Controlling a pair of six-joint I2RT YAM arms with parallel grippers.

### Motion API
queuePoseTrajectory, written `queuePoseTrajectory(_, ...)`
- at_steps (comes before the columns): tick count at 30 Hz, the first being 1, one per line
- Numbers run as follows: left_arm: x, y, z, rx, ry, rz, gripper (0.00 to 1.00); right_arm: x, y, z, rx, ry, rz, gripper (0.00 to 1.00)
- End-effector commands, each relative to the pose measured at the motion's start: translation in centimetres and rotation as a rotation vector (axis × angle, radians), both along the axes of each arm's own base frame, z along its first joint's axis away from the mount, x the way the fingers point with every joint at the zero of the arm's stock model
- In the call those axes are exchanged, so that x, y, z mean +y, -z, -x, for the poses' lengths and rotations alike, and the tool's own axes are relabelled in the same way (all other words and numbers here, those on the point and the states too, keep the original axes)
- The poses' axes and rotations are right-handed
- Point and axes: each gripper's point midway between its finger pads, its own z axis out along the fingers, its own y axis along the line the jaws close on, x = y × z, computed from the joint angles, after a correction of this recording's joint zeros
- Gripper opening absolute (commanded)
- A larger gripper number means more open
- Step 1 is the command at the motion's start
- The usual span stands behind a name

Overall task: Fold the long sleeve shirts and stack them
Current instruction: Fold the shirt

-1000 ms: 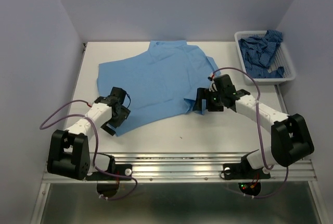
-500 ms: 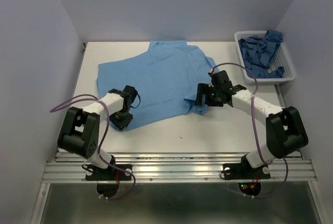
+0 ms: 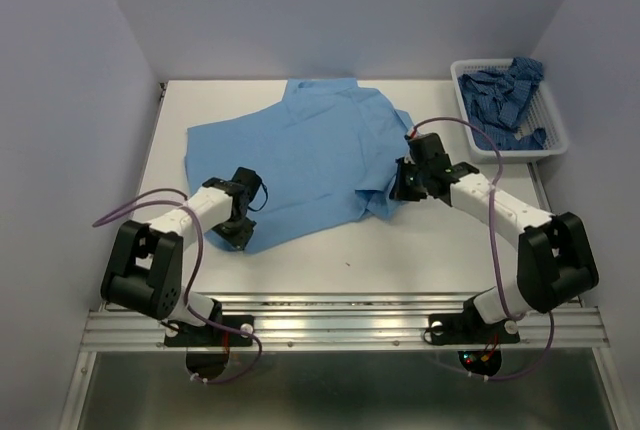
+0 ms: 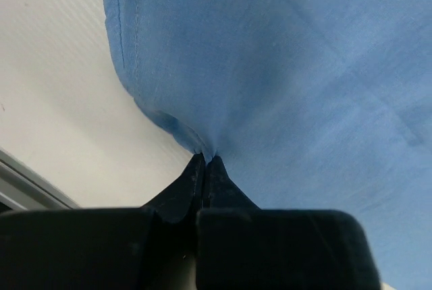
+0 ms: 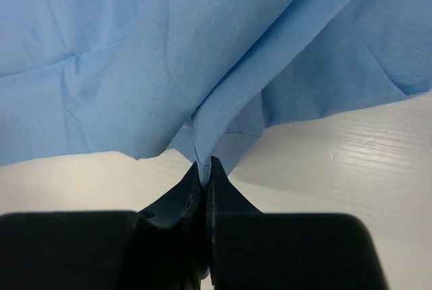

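The light sky-blue shirt (image 3: 300, 155) lies spread across the middle of the white table (image 3: 420, 250), its collar end toward the right. The left gripper (image 4: 204, 163) is pinched fully together on the shirt's near left edge, just beside a stitched hem, and the cloth puckers into the closed tips in the left wrist view. The right gripper (image 5: 204, 167) is likewise closed tight, its 2 fingers nipping a fold of the same shirt at its near right side, where the cloth bunches (a narrow ridge of fabric runs up from the tips in the right wrist view). Both arms reach in from the near edge, 1 on each side of the garment. The darker patterned shirt (image 3: 503, 98) sits crumpled in the white mesh basket (image 3: 530, 152) at the table's far right corner, well apart from both grippers.
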Motion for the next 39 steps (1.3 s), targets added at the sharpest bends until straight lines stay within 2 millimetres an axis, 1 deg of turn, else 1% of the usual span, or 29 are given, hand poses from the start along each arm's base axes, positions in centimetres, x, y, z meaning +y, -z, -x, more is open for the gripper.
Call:
queuePoseTrajectory(1, 0.2, -2.0, 0.9, -0.032, -0.017, 0.011, 0.00, -0.7, -4.1, 0.4, -0.090, 0.020, -0.001, 0.01)
queuePoseTrajectory(2, 0.5, -2.5, 1.2, -0.030, -0.020, 0.005, 0.00, -1.3, -4.2, 1.6, -0.058, 0.025, 0.017, 0.01)
queuePoseTrajectory(3, 0.6, -3.2, 1.2, -0.059, -0.020, 0.008, 0.00, -2.0, -5.5, 2.8, -0.059, 0.030, 0.025, 0.01)
queuePoseTrajectory(4, 0.6, -3.5, 1.1, -0.074, -0.020, 0.012, 0.00, -2.2, -6.8, 2.7, -0.099, 0.036, 0.018, 0.01)
queuePoseTrajectory(5, 0.5, -4.1, 1.0, -0.099, -0.020, 0.025, 0.00, -3.1, -7.1, 4.0, -0.078, 0.041, 0.048, 0.01)
queuePoseTrajectory(6, 0.4, -4.2, 1.1, -0.105, -0.020, 0.034, 0.00, -4.0, -7.9, 4.5, -0.093, 0.057, 0.071, 0.01)
queuePoseTrajectory(7, 0.3, -4.3, 1.1, -0.110, -0.014, 0.042, 0.00, -5.8, -10.1, 5.1, -0.160, 0.101, 0.114, 0.01)
queuePoseTrajectory(9, 0.0, -4.6, 0.9, -0.121, -0.006, 0.057, 0.00, -7.0, -12.9, 5.5, -0.249, 0.128, 0.127, 0.01)
queuePoseTrajectory(10, 0.0, -4.7, 0.9, -0.121, 0.008, 0.059, 0.00, -7.7, -15.9, 5.7, -0.338, 0.147, 0.113, 0.01)
queuePoseTrajectory(12, -0.1, -5.0, 0.8, -0.125, 0.017, 0.063, 0.00, -8.0, -18.4, 5.7, -0.414, 0.166, 0.090, 0.01)
queuePoseTrajectory(14, -0.2, -5.1, 0.7, -0.132, 0.025, 0.068, 0.00, -8.6, -20.7, 5.2, -0.483, 0.201, 0.086, 0.01)
queuePoseTrajectory(15, -0.2, -5.0, 0.9, -0.133, 0.027, 0.073, 0.00, -8.7, -21.2, 4.9, -0.501, 0.215, 0.087, 0.01)
queuePoseTrajectory(19, -0.4, -5.0, 0.8, -0.160, 0.018, 0.092, 0.00, -9.3, -25.8, 2.3, -0.638, 0.308, 0.071, 0.01)
queuePoseTrajectory(21, -0.3, -5.2, 0.3, -0.197, 0.005, 0.098, 0.00, -8.8, -30.2, 0.4, -0.769, 0.318, 0.038, 0.01)
queuePoseTrajectory(22, -0.3, -5.1, 0.3, -0.197, 0.004, 0.098, 0.00, -8.6, -30.6, -0.1, -0.771, 0.318, 0.037, 0.01)
queuePoseTrajectory(23, -0.5, -5.2, 0.0, -0.214, 0.000, 0.110, 0.00, -8.0, -31.6, -0.9, -0.799, 0.290, 0.041, 0.01)
queuePoseTrajectory(24, -0.5, -5.3, -0.2, -0.220, -0.002, 0.115, 0.00, -7.3, -32.4, -2.5, -0.807, 0.266, 0.061, 0.01)
queuePoseTrajectory(25, -0.6, -5.4, -0.5, -0.233, -0.003, 0.122, 0.00, -6.9, -32.7, -3.2, -0.812, 0.258, 0.064, 0.01)
queuePoseTrajectory(26, -0.6, -5.5, -0.7, -0.243, -0.010, 0.126, 0.00, -6.7, -33.3, -4.1, -0.829, 0.264, 0.066, 0.01)
queuePoseTrajectory(28, -0.7, -5.5, -0.8, -0.251, -0.015, 0.133, 0.00, -7.0, -33.9, -5.6, -0.842, 0.316, 0.079, 0.01)
queuePoseTrajectory(29, -0.7, -5.5, -1.1, -0.257, -0.015, 0.136, 0.00, -6.5, -35.2, -6.9, -0.884, 0.317, 0.072, 0.01)
queuePoseTrajectory(30, -0.6, -5.6, -1.1, -0.259, -0.016, 0.138, 0.00, -6.1, -35.8, -7.5, -0.910, 0.306, 0.069, 0.01)
queuePoseTrajectory(31, -0.5, -5.7, -1.2, -0.260, -0.017, 0.136, 0.00, -5.5, -38.0, -8.0, -0.974, 0.279, 0.053, 0.01)
queuePoseTrajectory(32, -0.3, -5.6, -1.2, -0.258, -0.016, 0.129, 0.00, -4.7, -37.2, -9.7, -0.959, 0.254, 0.077, 0.01)
queuePoseTrajectory(34, 0.0, -5.6, -1.5, -0.259, -0.030, 0.125, 0.00, -4.1, -37.5, -11.3, -0.966, 0.242, 0.100, 0.01)
queuePoseTrajectory(35, -0.1, -5.6, -1.8, -0.263, -0.020, 0.134, 0.00, -3.8, -37.6, -12.8, -0.971, 0.236, 0.132, 0.01)
queuePoseTrajectory(37, 0.1, -5.7, -2.4, -0.273, -0.031, 0.144, 0.00, -3.6, -37.1, -14.3, -0.970, 0.240, 0.168, 0.01)
queuePoseTrajectory(39, -0.1, -5.9, -3.4, -0.287, -0.024, 0.174, 0.00, -2.9, -36.9, -15.6, -0.981, 0.228, 0.172, 0.01)
